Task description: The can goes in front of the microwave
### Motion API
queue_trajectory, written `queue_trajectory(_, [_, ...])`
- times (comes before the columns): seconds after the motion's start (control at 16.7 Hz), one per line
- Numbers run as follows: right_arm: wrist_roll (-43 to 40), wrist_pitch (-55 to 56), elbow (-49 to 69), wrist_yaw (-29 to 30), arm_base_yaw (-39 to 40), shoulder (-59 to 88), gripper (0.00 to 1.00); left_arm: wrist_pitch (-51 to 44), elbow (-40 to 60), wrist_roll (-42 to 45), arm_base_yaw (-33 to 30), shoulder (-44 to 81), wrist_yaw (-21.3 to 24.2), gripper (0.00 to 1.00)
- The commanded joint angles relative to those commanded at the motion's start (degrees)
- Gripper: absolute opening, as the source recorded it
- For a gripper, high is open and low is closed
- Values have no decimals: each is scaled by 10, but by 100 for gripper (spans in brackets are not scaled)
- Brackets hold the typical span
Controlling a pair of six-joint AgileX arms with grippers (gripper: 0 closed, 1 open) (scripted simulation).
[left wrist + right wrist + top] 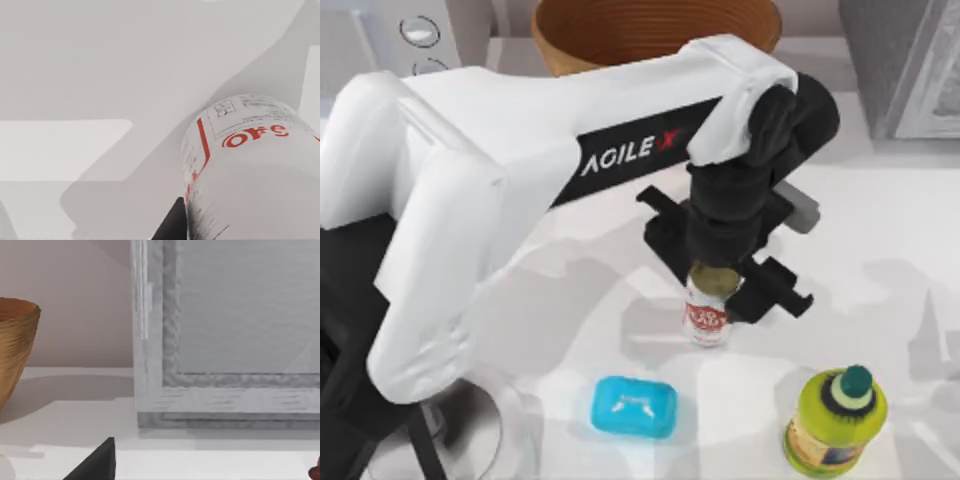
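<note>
Left gripper [725,285] is sitting over the can [707,315], centre frame; jaws' grip unclear. Can is looking light, rigid, slick: grab mid-body.

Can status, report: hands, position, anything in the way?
Left hand over the can, mid-table. Microwave far back-left. Wooden bowl behind, blue soap and green bottle near front.

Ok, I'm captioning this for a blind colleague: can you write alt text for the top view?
The left gripper is down over the top of the can, which stands upright mid-table. A blue soap bar and a green bottle stand nearer the lower edge; a wooden bowl and the microwave with its dials sit along the top.
</note>
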Motion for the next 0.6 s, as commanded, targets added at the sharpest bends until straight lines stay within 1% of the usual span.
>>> queue_trajectory(0.3, [0,0,0,0,0,0,100,0,0,0,0,0,0,2])
queue_trajectory(0.36, [0,0,0,0,0,0,100,0,0,0,0,0,0,0])
queue_trajectory(0.6, [0,0,0,0,0,0,100,0,0,0,0,0,0,0])
